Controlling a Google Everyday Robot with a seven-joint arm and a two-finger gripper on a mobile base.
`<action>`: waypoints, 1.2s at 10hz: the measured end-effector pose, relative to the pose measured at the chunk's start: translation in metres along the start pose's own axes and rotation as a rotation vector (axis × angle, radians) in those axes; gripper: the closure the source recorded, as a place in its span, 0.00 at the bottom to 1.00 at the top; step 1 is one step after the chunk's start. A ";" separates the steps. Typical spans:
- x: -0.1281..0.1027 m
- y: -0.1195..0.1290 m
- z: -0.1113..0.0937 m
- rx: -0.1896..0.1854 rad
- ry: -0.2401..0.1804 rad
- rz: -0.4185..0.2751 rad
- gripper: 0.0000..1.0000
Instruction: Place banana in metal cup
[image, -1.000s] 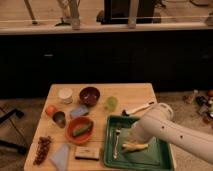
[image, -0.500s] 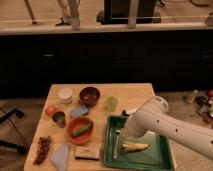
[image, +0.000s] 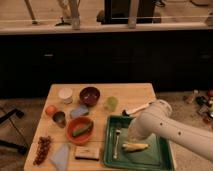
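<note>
single white robot arm (image: 165, 125) comes in from the lower right of the frame, its claw (image: 131, 136) down over the flat green plastic tray (image: 150, 159) at lower middle-right, above the left end of the small pale yellow curved banana (image: 135, 146); claw state cannot tell, the arm's own bulk hides it. Change vs the two earlier views: a second ago the arm was already over the banana's spot, and the tip has barely moved since; banana has not moved, lies flat in the tray beside the white fork (image: 116, 142), not lifted. So approach looks still under way, grasp is the next step, nothing carried yet. Target small dull grey metal cup (image: 59, 118) stands at the left of the wooden desk (image: 135, 92), well apart from the banana, just beside the orange bowl (image: 80, 131) holding a green cucumber-like piece; the carry has to cross that bowl. Cup mouth looks narrow for a long fruit, likely needs end-first entry, could tip the cup
</note>
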 end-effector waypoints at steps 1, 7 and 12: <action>0.008 0.006 0.003 0.007 0.002 0.047 0.36; -0.003 0.025 0.038 -0.005 -0.009 0.111 0.20; -0.001 0.035 0.057 -0.031 -0.011 0.098 0.20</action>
